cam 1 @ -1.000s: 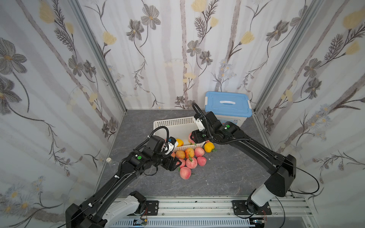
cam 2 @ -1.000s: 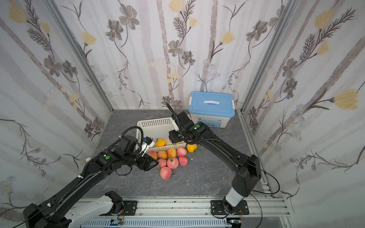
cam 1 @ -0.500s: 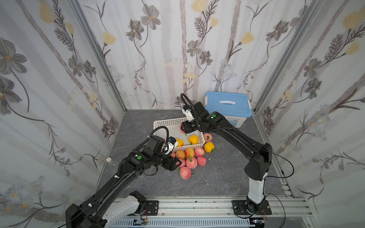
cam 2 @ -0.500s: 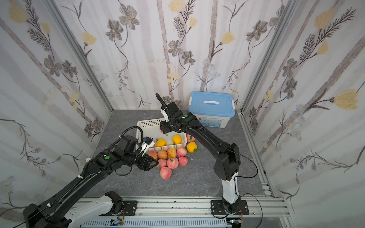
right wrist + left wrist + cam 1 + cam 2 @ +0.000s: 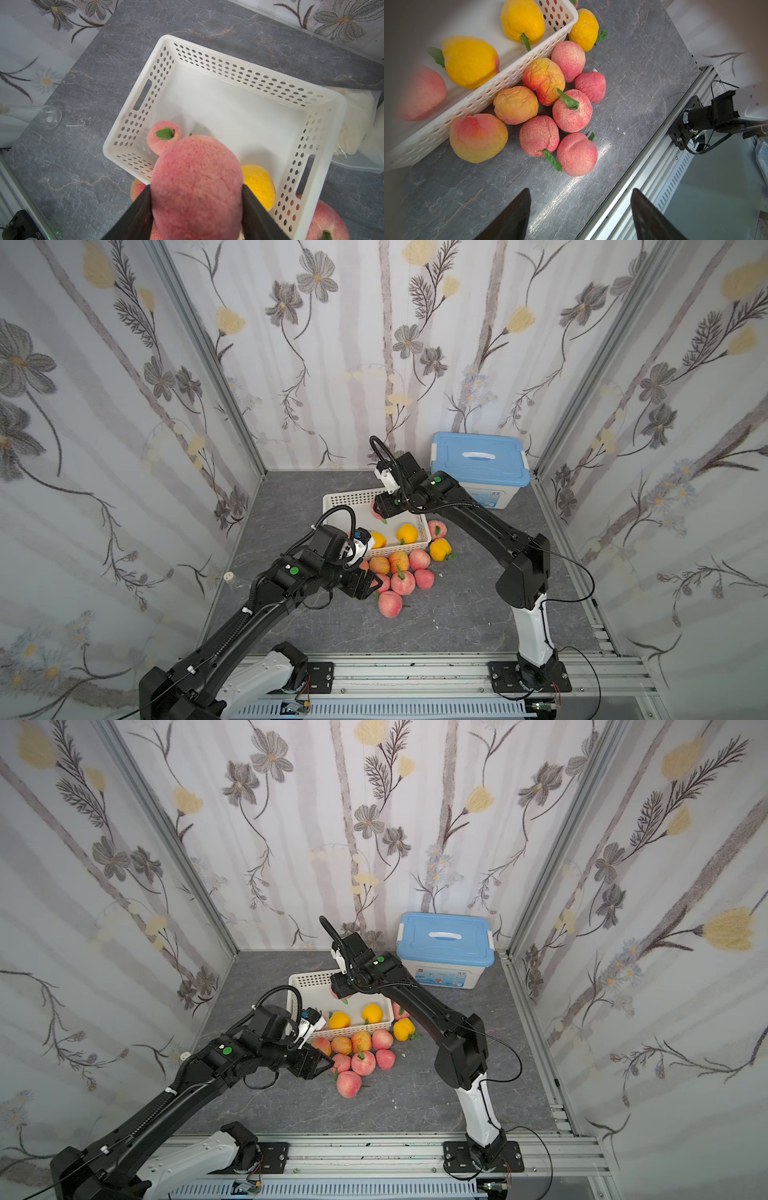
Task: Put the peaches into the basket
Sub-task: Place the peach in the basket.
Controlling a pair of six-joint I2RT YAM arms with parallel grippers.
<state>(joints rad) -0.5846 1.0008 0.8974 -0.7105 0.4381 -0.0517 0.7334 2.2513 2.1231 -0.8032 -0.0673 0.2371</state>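
While in right hand (image 5: 196, 188), peach (image 5: 195, 166) leaf-down

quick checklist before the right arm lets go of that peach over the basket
1. right gripper shut on held peach: ok
2. held peach over the basket, inside its walls by both top views: ok
3. bare basket floor free for the landing: ok
4. left gripper open, empty, over the table outside the basket: ok
5. arms apart from each other: ok
6. peaches on the table all moved: not ok
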